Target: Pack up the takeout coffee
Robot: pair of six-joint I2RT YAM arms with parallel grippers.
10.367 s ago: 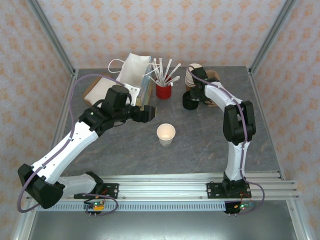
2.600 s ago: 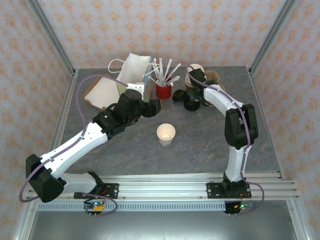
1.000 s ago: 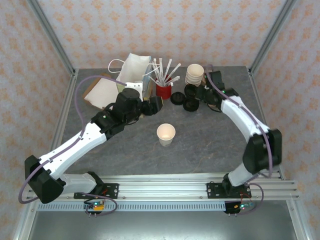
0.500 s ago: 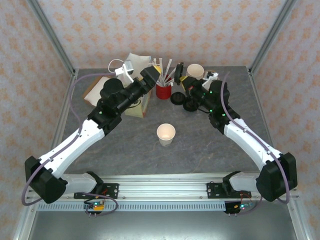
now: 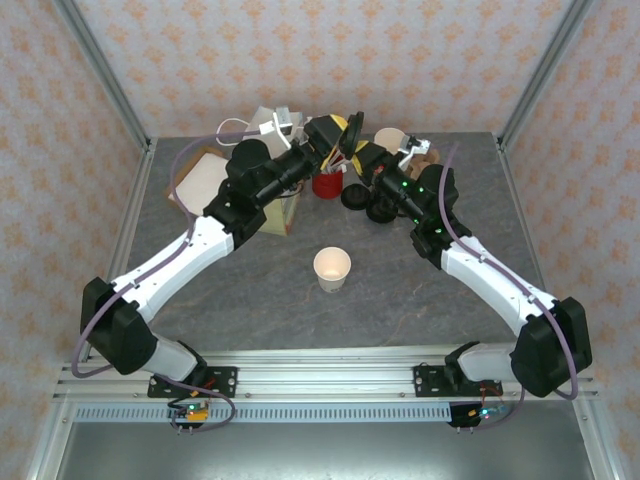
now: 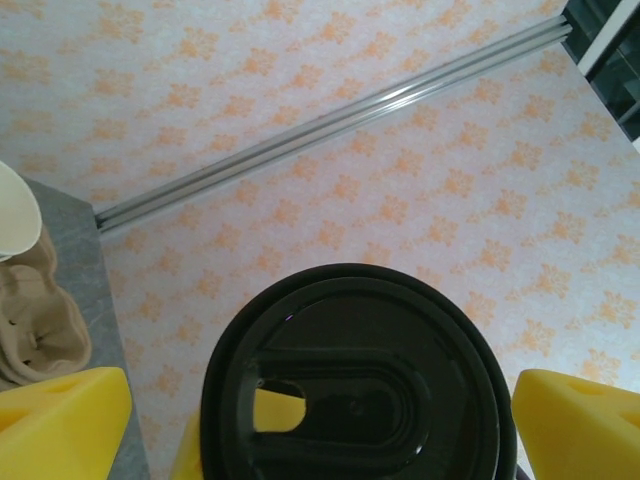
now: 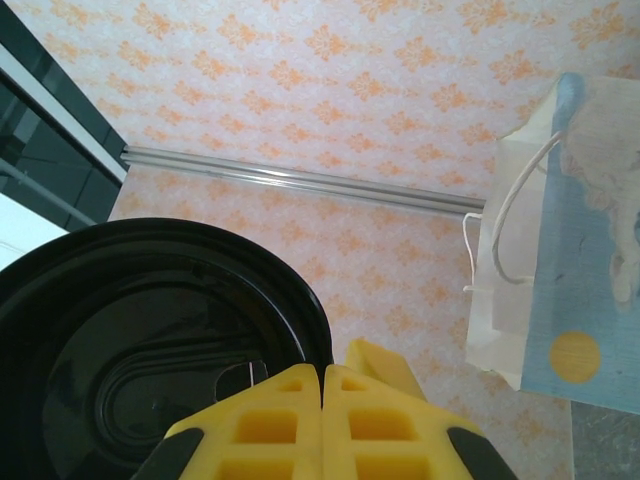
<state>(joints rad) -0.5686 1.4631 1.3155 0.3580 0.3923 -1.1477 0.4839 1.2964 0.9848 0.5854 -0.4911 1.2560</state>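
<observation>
The grey stone table [image 5: 400, 300] sits in a small room with orange-flowered walls [image 5: 330, 60]. The cream paper cup [image 5: 332, 268] stands open in the middle of the table. Above the back of the table, the right gripper [image 7: 322, 385] pinches the black lid [image 7: 130, 330] by its edge. The left gripper [image 6: 322, 400] has its fingers spread wide on both sides of the lid.

One lidless cream paper cup [image 5: 332, 268] stands mid-table, with one red cup of white straws [image 5: 325, 186] at its twelve o'clock, two black round plastic lids [image 5: 356, 198] lying at its one o'clock, a third black lid [image 5: 351, 134] held aloft, and one white paper bag [image 7: 560, 230].
</observation>
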